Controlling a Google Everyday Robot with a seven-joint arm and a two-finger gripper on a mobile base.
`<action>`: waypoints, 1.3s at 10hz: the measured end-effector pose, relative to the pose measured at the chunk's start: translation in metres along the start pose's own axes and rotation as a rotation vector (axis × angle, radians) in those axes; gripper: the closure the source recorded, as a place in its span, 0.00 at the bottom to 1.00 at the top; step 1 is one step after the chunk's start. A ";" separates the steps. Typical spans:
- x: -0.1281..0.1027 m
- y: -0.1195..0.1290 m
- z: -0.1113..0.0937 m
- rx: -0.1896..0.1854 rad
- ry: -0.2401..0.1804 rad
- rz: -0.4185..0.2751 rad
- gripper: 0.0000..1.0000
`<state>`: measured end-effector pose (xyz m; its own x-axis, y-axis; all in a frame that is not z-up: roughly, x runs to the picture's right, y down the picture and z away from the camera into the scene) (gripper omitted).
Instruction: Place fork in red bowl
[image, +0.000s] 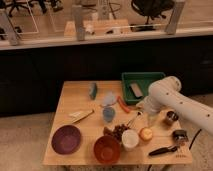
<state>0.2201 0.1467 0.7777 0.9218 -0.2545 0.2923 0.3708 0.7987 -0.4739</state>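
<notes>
The fork (133, 119) is a thin silvery utensil lying slantwise on the wooden table, just behind the white cup (130, 139). The red bowl (106, 149) stands at the table's front edge, left of the cup and front-left of the fork. My gripper (146, 113) hangs from the white arm (167, 92) over the right part of the table, just right of the fork's far end and above it. Nothing shows in the gripper.
A purple dish (66, 138) stands front left. A green tray (141, 84) is at the back right, an orange stick (122, 104) beside it. A blue cup (108, 114), an orange ball (146, 133), a metal cup (171, 117) and a black-handled utensil (162, 149) surround the fork.
</notes>
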 end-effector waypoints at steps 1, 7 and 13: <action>-0.001 -0.001 0.000 0.000 -0.002 -0.002 0.20; -0.016 -0.016 0.026 0.035 -0.023 -0.373 0.20; -0.007 -0.044 0.068 -0.025 0.092 -0.446 0.20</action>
<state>0.1893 0.1507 0.8531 0.6774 -0.6188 0.3978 0.7352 0.5872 -0.3385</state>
